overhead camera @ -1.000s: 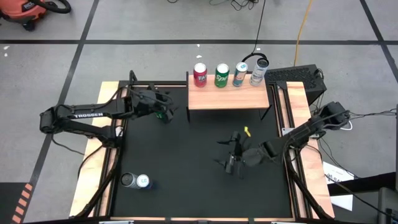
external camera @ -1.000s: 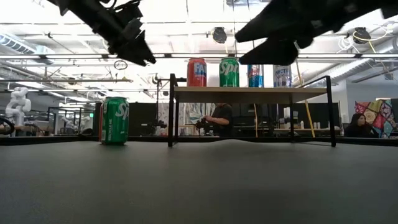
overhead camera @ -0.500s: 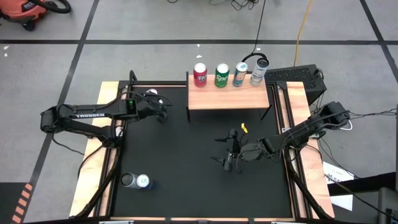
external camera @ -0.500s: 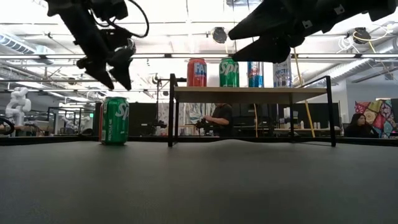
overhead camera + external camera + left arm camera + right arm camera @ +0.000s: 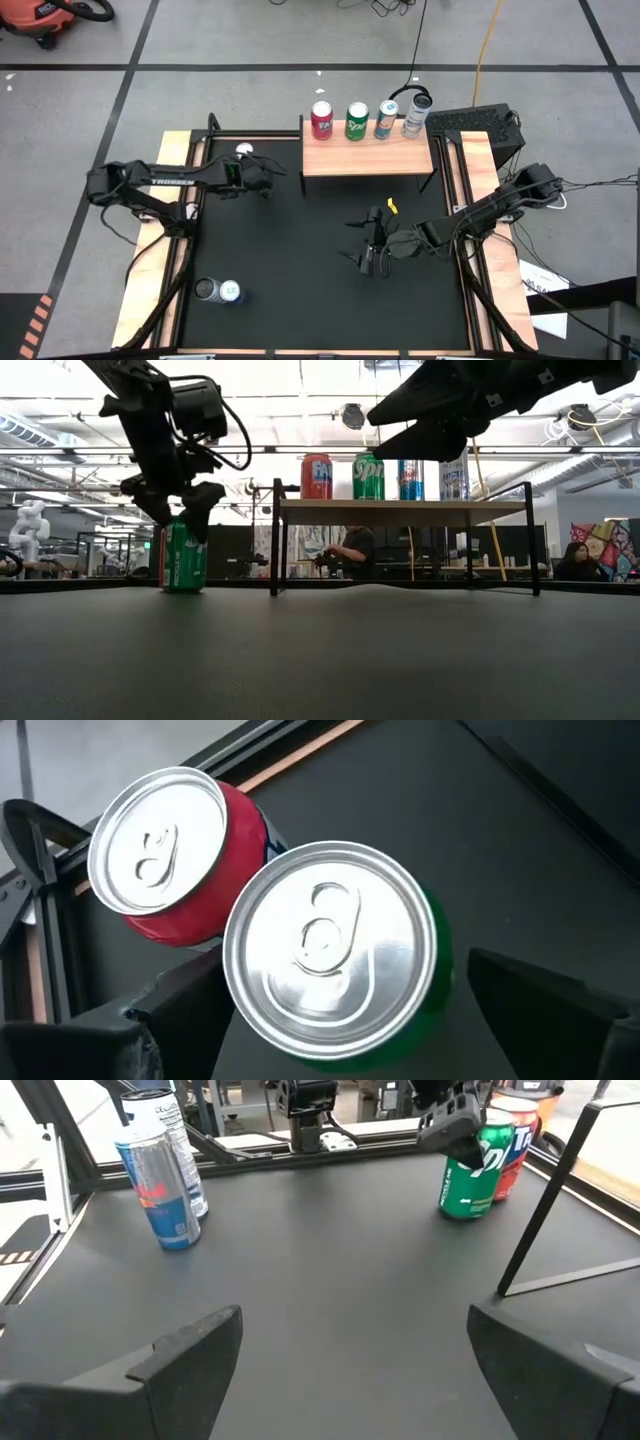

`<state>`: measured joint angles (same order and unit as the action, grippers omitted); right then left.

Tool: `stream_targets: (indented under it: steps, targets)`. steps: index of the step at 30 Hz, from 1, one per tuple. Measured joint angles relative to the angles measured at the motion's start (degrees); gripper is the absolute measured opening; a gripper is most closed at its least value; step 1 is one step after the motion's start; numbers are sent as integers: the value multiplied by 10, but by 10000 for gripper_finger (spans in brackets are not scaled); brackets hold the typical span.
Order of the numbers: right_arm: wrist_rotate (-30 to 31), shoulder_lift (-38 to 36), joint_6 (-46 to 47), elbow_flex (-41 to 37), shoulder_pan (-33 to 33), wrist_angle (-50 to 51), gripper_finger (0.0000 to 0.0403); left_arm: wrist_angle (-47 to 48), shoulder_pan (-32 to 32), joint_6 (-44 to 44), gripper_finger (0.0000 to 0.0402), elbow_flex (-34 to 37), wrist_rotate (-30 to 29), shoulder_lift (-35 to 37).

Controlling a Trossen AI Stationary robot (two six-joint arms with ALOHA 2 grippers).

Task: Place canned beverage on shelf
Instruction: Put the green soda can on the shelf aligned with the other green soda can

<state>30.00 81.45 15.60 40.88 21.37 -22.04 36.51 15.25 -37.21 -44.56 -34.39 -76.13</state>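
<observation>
Across the black mat (image 5: pixel 300 280), largest first: light-wood shelf (image 5: pixel 366 158) at the far middle on thin black legs, already carrying four cans (image 5: pixel 367 121) in a row along its far edge, leaving bare plank only along the near edge. Left of the shelf, at the mat's far-left corner, left gripper (image 5: pixel 178 503) poised directly above a green can (image 5: pixel 335 955), fingers spread wide to either side of the lid, not yet touching the wall as far as can be told. Touching that green can, a red can (image 5: pixel 168 850) standing upright just beyond it. Right gripper (image 5: pixel 371 255) hanging over the mat's right-middle, jaws apart, holding nothing, apparently waiting. Near-left corner of the mat: two more cans (image 5: pixel 218 291) side by side, one slim blue-and-silver one (image 5: pixel 160 1180) showing in the right wrist view. Handling judgement for the green can: rigid thin aluminium, smooth and somewhat slippery, dentable under hard squeeze; weight unknown, probably moderate if full. Best hold likely across the cylinder wall below the rim, fingers on opposite sides, kept clear of the red neighbour, since one finger must slip in close by where the two cans touch. Risk noted: nudging or toppling the red can during closing.
</observation>
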Motion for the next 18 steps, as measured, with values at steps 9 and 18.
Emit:
stream_targets:
  steps: [9,18]
  targets:
    - [0,0,6,0,0,0,376,-6,9,3,274,-1,-4,-4]
    - [-3,0,16,0,1,0,376,1,-9,20,293,-1,11,3]
